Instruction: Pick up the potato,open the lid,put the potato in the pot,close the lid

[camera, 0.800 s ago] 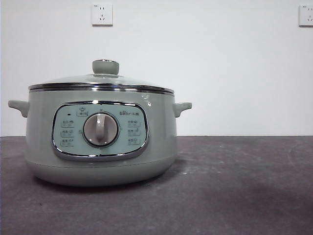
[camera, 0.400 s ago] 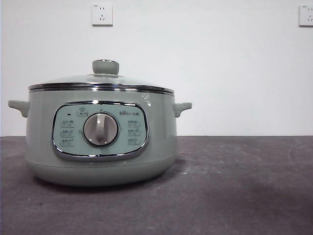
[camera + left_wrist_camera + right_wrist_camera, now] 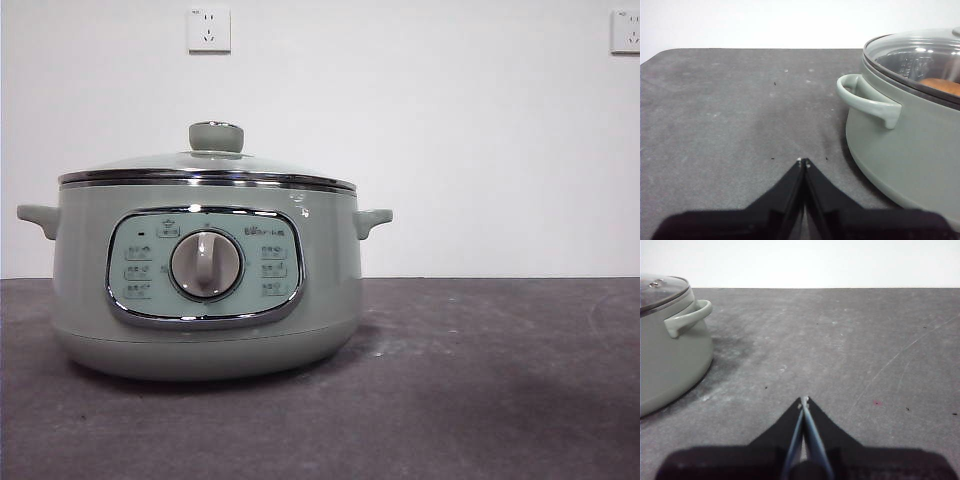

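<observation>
The sage-green pot (image 3: 205, 290) stands left of centre on the dark table, with the glass lid (image 3: 205, 168) seated on it and its knob (image 3: 216, 136) on top. Through the glass in the left wrist view, the orange-brown potato (image 3: 941, 86) lies inside the pot (image 3: 905, 145) under the lid (image 3: 920, 55). My left gripper (image 3: 803, 161) is shut and empty, low over the table beside one pot handle (image 3: 867, 100). My right gripper (image 3: 804, 400) is shut and empty over the table on the other side, away from the pot (image 3: 670, 350). Neither arm shows in the front view.
The dark grey table top (image 3: 480, 380) stretches to the right of the pot. Two wall sockets (image 3: 208, 29) sit on the white wall behind. The table top's straight far edge (image 3: 670, 52) shows in the left wrist view.
</observation>
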